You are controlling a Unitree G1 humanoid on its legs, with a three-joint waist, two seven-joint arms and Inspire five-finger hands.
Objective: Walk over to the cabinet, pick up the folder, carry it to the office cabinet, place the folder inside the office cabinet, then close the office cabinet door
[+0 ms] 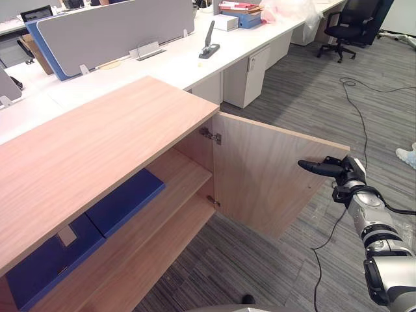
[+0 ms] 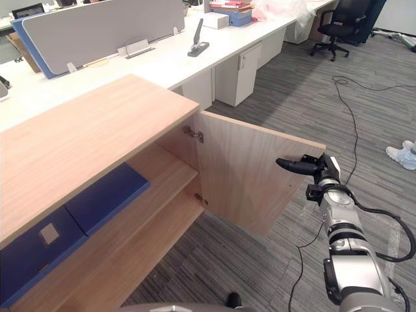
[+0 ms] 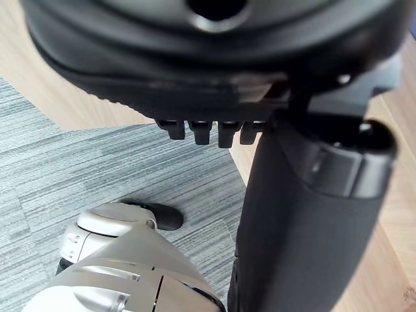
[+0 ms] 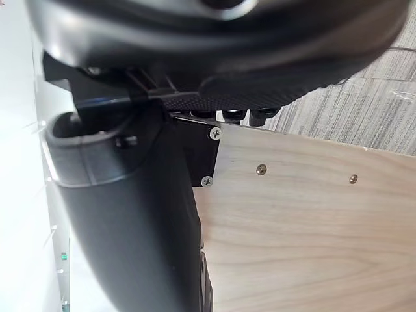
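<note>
Left hand (image 3: 305,214): grip could not be told. Folder (image 1: 123,201) lay flat on office cabinet (image 1: 97,143) shelf; placing judged done. Door (image 1: 273,175) stood wide open, right hand (image 1: 341,170) unclenched at its free edge. Closing remained.

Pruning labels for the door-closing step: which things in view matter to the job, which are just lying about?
Job: light wooden office cabinet; its open wooden door; flat blue folders on its shelf; dark right hand by the door's edge; dark left hand.
Lying about: black office chair; black lever-armed desk tool; grey desk partition; a person's pale shoe.
</note>
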